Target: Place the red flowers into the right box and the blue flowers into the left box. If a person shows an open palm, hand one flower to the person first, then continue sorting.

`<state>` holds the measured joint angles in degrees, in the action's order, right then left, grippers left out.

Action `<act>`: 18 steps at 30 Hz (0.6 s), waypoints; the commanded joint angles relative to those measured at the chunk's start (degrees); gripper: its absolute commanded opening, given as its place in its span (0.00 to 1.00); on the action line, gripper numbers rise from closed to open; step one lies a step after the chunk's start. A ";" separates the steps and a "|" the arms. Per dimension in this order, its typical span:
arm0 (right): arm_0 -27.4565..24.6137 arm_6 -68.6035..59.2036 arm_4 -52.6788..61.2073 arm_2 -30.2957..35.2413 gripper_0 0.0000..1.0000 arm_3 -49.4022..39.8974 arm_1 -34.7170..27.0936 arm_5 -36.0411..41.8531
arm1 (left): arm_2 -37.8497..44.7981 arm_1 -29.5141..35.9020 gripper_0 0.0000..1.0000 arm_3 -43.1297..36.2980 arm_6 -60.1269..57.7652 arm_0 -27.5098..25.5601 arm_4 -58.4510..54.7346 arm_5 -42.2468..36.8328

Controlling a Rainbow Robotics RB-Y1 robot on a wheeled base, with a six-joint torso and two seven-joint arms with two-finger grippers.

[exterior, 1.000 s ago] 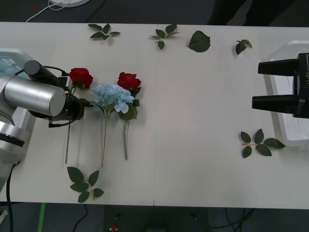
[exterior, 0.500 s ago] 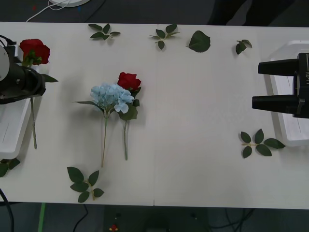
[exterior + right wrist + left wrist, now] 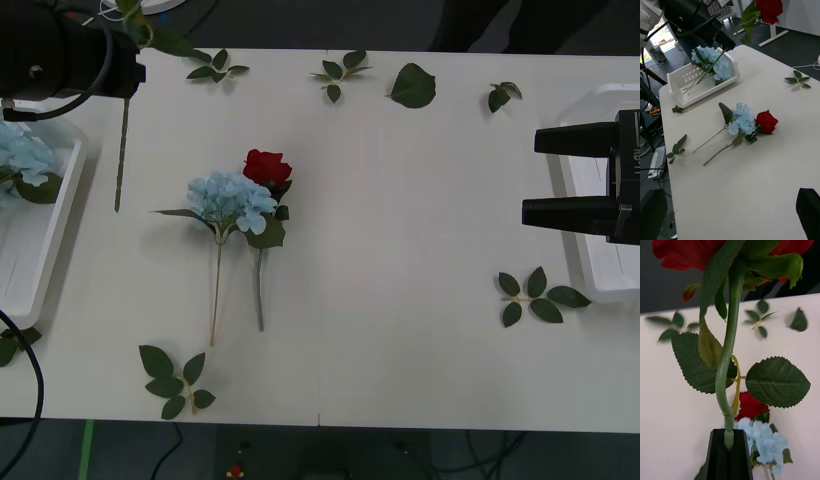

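A: While the left tool (image 3: 729, 450) sits up at the far left corner of the surface (image 3: 400, 300), what's it got?
B: Clamped on the stem of a red rose (image 3: 730, 363). Stem stands up out of the tight black fingers, bloom overhead. From the front the stem hangs down over the surface beside the left box (image 3: 45, 260).
A: Left box contents?
B: Blue flowers (image 3: 711, 62) lying in it, stems pointing into the tray. Right wrist view shows them clearly.
A: What's on the surface?
B: One blue flower (image 3: 232, 200) and one red rose (image 3: 266, 167) side by side, left of center, blooms touching, stems running toward the near edge. Loose leaf sprigs scattered: three along the far edge plus a single leaf (image 3: 411, 86), one near the near-left edge (image 3: 172, 380), one at right (image 3: 538, 296).
A: Right tool?
B: Right tool (image 3: 570, 175) hovers at the right edge over the right box (image 3: 600, 280), fingers apart, holding nothing. Can't tell what's in that box.
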<state>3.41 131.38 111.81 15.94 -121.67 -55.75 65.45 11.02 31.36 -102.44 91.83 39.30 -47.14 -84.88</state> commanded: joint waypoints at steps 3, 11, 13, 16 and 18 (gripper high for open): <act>-0.51 1.60 0.60 0.85 1.00 -1.47 -2.17 -0.50 | 0.93 -2.18 0.00 -2.06 8.37 7.20 -9.54 4.98; -0.51 1.60 0.60 0.85 1.00 -1.47 -2.17 -0.50 | -1.00 -7.99 0.00 -1.62 18.65 7.46 -21.59 12.81; -0.51 1.60 0.60 0.85 1.00 -1.47 -2.17 -0.50 | -2.41 -9.48 0.00 -1.44 19.88 7.55 -22.55 15.00; -0.51 1.60 0.60 0.85 1.00 -1.47 -2.17 -0.50 | -5.31 -11.06 0.00 0.23 20.23 7.55 -24.93 19.84; -0.51 1.60 0.60 0.85 1.00 -1.47 -2.17 -0.50 | -7.50 -11.85 0.00 1.54 20.50 7.55 -27.39 23.62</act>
<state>3.41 131.38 111.81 15.94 -121.67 -55.75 65.45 7.53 21.36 -101.77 113.74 43.95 -71.24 -65.89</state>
